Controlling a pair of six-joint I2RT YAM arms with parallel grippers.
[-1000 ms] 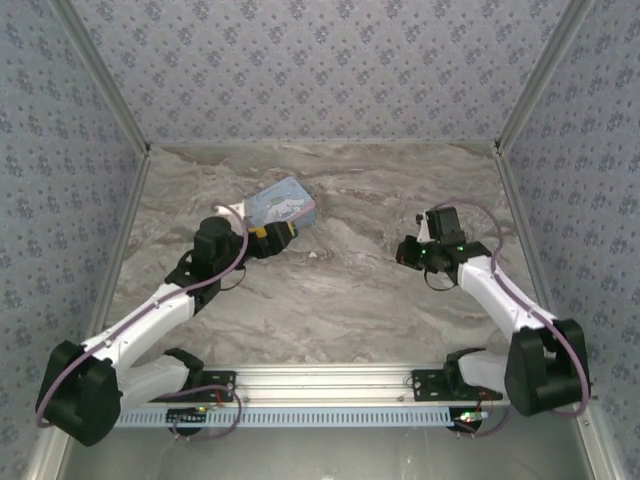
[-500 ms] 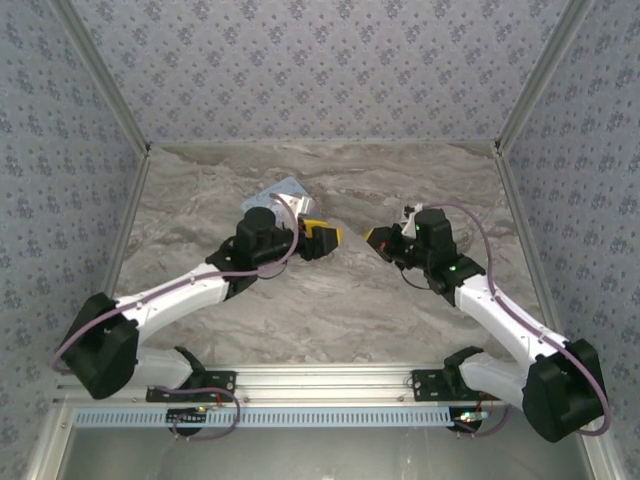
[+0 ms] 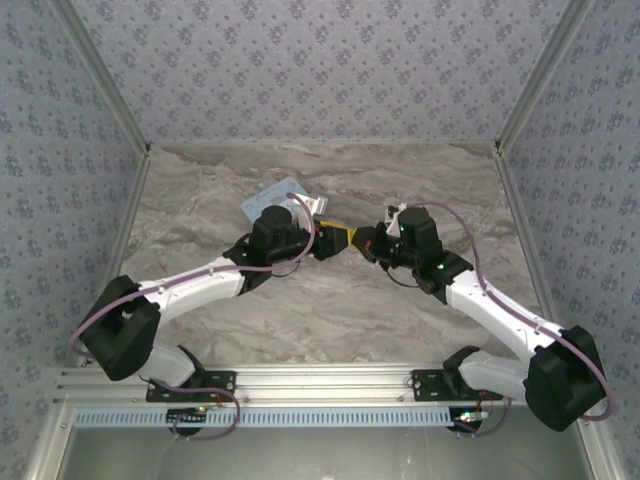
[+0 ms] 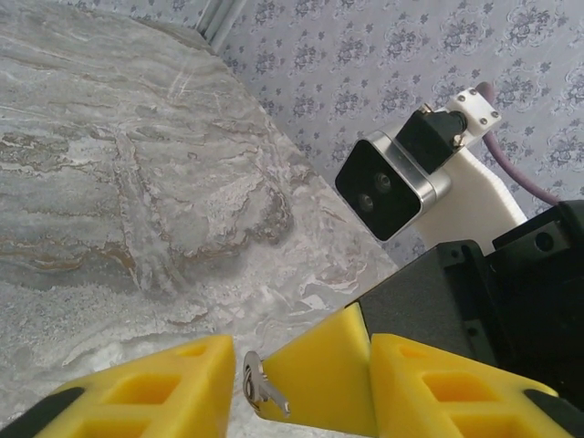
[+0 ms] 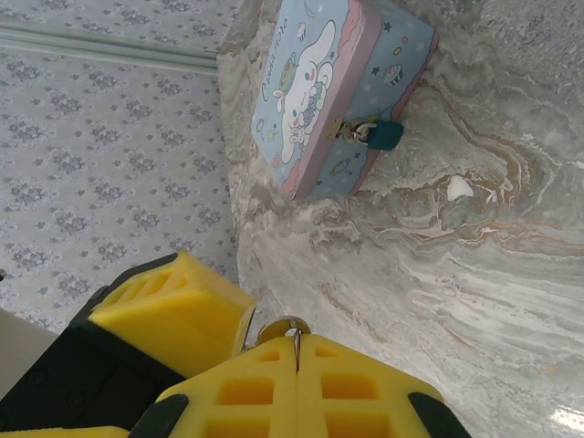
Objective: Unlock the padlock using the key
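Right gripper (image 5: 294,354) clamps the key (image 5: 282,327), a thin silvery-grey sliver whose round head pokes out between the yellow pads (image 5: 246,392), while the left gripper (image 4: 301,360) stands released, its fingers (image 4: 137,392) spread either side of that tip. Tiny and teal, the padlock (image 5: 383,134) hangs at the clasp of the tin box (image 5: 315,82), at 1 o'clock from the key in the right wrist view and well apart. Both arms stretch inward from 7 and 5 o'clock, meeting nose to nose over the marble table (image 3: 330,310).
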